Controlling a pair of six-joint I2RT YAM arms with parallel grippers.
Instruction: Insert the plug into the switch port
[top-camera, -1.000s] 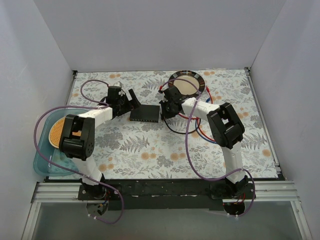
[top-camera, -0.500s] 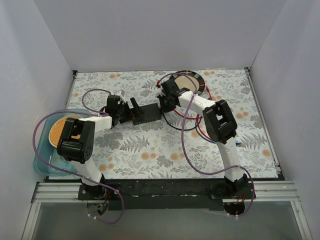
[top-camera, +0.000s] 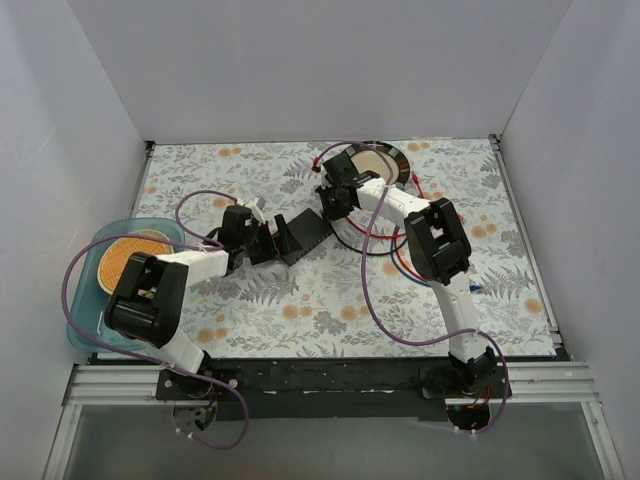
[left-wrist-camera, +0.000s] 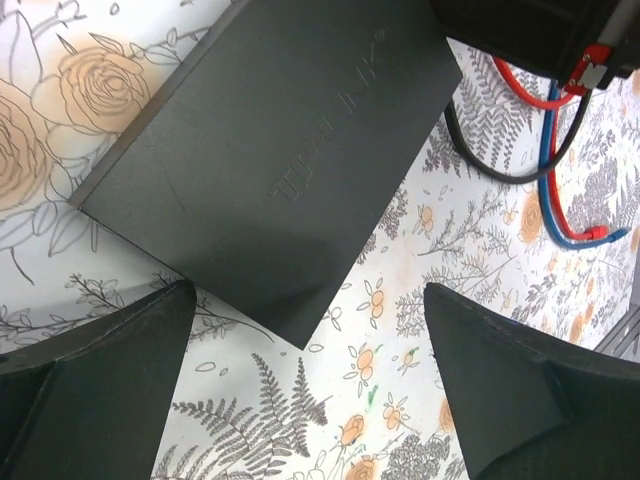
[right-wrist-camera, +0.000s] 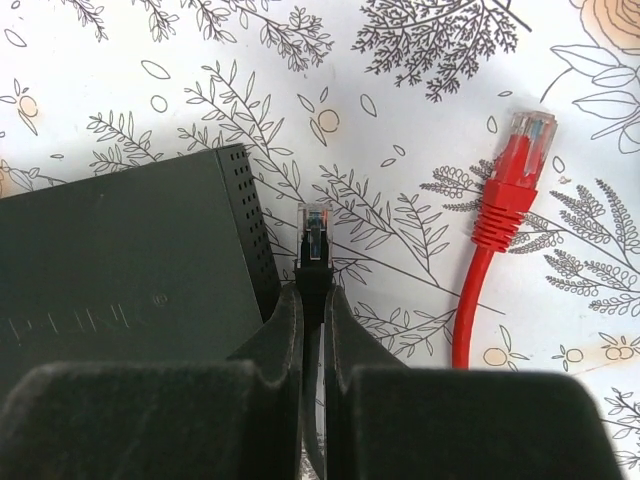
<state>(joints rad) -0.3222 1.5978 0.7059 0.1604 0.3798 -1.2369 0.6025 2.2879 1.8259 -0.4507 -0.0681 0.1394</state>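
Observation:
The switch (top-camera: 312, 230), a flat black box, lies tilted at mid-table. In the left wrist view its lettered top (left-wrist-camera: 270, 160) fills the upper half. My left gripper (left-wrist-camera: 308, 290) stands open, its fingers on either side of the box's near corner. My right gripper (right-wrist-camera: 312, 290) is shut on the black cable just behind its clear plug (right-wrist-camera: 314, 235). The plug points forward, level with the box's vented short side (right-wrist-camera: 250, 230) and a little to its right. The switch ports show small along the box's near long side in the top view. From above, the right gripper (top-camera: 330, 205) sits at the box's far right end.
A loose red plug and cable (right-wrist-camera: 505, 200) lie right of the held plug. Red, blue and black cables (left-wrist-camera: 560, 180) loop on the cloth beyond the box. A dark-rimmed round plate (top-camera: 352, 153) sits at the back. A blue tray (top-camera: 85, 300) with an orange dish is at left.
My left gripper has swung from the box's far-left side to its near-left corner. The box has turned, its right end now farther away. My right gripper moved slightly away with the plug.

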